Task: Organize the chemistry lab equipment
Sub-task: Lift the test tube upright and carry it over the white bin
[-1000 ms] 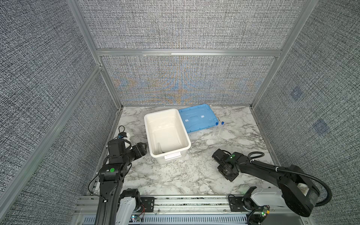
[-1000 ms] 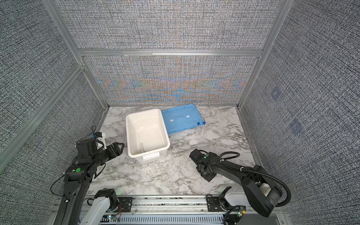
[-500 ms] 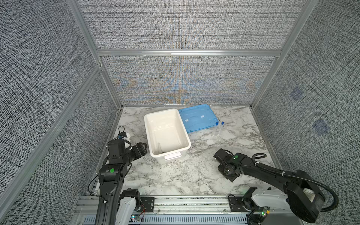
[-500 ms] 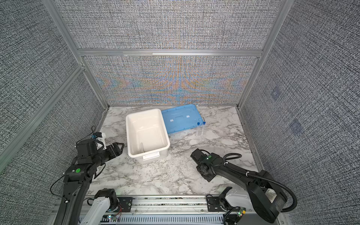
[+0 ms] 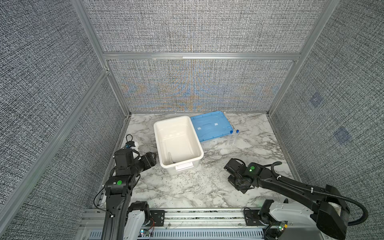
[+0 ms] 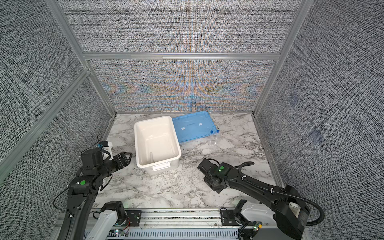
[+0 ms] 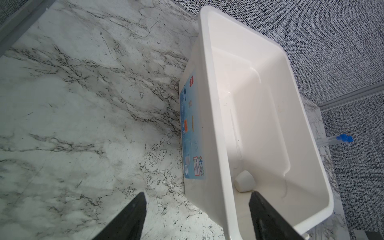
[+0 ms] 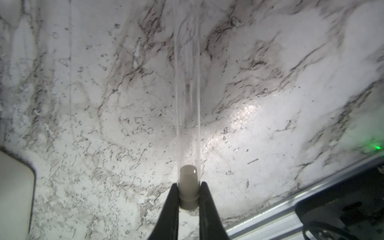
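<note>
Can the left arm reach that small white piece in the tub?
Probably yes: the white tub is uncovered, the left gripper sits at its wall, jaws open, and nothing covers the small white piece.

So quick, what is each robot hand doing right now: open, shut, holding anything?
Left hand: open, holding nothing.
Right hand: closed on a clear stoppered tube.
</note>
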You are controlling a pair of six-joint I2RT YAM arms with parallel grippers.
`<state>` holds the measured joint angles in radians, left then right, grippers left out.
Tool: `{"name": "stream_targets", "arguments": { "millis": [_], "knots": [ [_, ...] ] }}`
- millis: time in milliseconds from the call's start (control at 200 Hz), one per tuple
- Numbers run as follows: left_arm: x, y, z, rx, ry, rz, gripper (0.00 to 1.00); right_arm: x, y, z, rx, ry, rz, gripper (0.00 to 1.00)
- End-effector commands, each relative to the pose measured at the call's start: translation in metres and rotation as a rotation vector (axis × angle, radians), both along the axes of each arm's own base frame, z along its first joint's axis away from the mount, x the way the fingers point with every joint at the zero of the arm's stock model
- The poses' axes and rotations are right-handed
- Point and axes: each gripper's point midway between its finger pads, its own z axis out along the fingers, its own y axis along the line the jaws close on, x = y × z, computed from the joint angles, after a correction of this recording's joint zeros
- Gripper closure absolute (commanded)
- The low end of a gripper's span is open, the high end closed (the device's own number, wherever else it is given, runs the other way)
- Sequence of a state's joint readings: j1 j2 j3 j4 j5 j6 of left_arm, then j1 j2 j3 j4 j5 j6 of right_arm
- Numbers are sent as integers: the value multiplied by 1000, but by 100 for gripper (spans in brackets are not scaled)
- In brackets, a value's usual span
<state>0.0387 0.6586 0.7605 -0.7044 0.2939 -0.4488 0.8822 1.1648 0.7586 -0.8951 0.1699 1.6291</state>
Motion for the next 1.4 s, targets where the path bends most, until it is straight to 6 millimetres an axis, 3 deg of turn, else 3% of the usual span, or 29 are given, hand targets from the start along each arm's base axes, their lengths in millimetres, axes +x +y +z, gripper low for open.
{"name": "stream_targets", "arguments": {
  "millis": [0,250,460,480,890,1045,1200,1396],
  "knots": [
    [2,-1,5,9,-23,-13,21,-6,-9,10,-34,-14,-17,87],
    [3,-7,5,-36,-30,-24,21,-14,16,33,15,-63,80,89],
    [1,-11,7,-58,-30,-40,20,-3,57,62,-13,-168,319,92],
    [1,-12,8,-62,-30,-40,21,1,65,74,3,-194,334,92],
    [-1,-19,16,-123,-24,-52,20,38,127,173,-5,-493,645,92],
    [1,-21,26,-138,-36,-61,21,48,150,201,-28,-555,756,92],
    [3,-34,38,-224,-48,-100,21,52,173,213,-39,-607,899,94],
    [0,-66,77,-450,-134,-237,21,58,192,223,-39,-668,982,95]
  ]
}}
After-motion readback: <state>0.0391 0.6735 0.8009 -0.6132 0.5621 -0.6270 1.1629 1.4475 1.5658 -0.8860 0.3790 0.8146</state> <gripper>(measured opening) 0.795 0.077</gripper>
